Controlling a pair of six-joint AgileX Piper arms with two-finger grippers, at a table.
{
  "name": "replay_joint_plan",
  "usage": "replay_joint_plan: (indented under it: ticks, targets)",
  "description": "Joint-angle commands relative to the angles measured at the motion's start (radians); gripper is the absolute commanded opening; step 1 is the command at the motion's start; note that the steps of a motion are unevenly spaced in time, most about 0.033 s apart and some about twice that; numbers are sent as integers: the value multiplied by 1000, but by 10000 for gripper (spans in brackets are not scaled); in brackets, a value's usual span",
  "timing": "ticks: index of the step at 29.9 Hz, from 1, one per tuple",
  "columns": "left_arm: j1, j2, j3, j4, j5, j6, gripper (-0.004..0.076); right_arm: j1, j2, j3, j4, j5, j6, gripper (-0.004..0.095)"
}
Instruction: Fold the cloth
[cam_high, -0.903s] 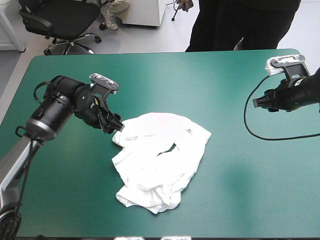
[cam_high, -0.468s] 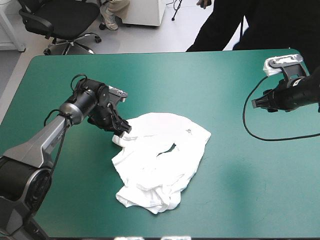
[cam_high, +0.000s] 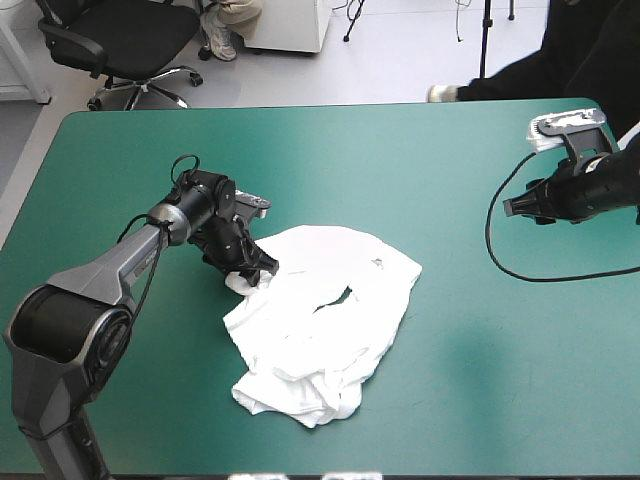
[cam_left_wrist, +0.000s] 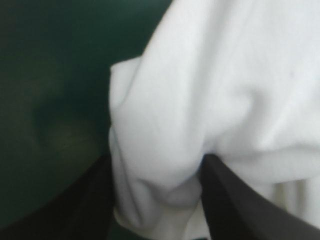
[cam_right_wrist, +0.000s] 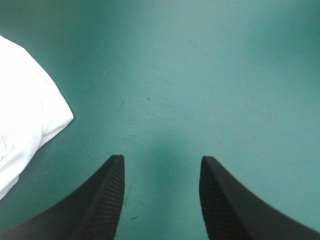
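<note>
**Straddling the T-shirt's (cam_high: 320, 320) edge with my left pincer (cam_high: 250, 270)**

Crumpled and white, the T-shirt lies in a loose heap near the middle of the desk (cam_high: 400, 150), on the teal-green cover. One rounded side of the heap points toward the far edge, and a bunched, thicker lump lies at the near end. A small dark gap shows among the folds at the heap's centre.

My left pincer is down at the T-shirt's far-left edge. Seen from my left wrist, it is closing: the two black fingers (cam_left_wrist: 75, 210) stand apart, with a thick roll of the T-shirt (cam_left_wrist: 225, 75) bulging up between them. Bare cover shows just beside that roll.

My right pincer (cam_high: 515, 205) is well apart from the T-shirt, off to its right and above bare cover. It is released, its black fingers (cam_right_wrist: 100, 200) partly open with nothing between them. From my right wrist, only a rounded white corner of the T-shirt (cam_right_wrist: 25, 110) shows, off to one side of the pincer and clear of both fingers.
</note>
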Motion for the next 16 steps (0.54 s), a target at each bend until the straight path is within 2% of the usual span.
replay_joint_plan:
  ticks: [1, 5, 11, 16]
  targets:
    - [-1, -47, -22, -32, -16, -5, 230, 1, -31, -33, 8, -41, -9, 437]
    - [-1, -47, -22, -32, -19, -5, -6, 1, -31, -33, 8, -41, -17, 437]
    - [-1, -47, -24, -18, -2, -13, -17, 33, -29, -31, -2, -16, -17, 437]
    - [-1, -48, -24, -14, 3, -13, -17, 149, -19, 12, -6, -13, -9, 437]
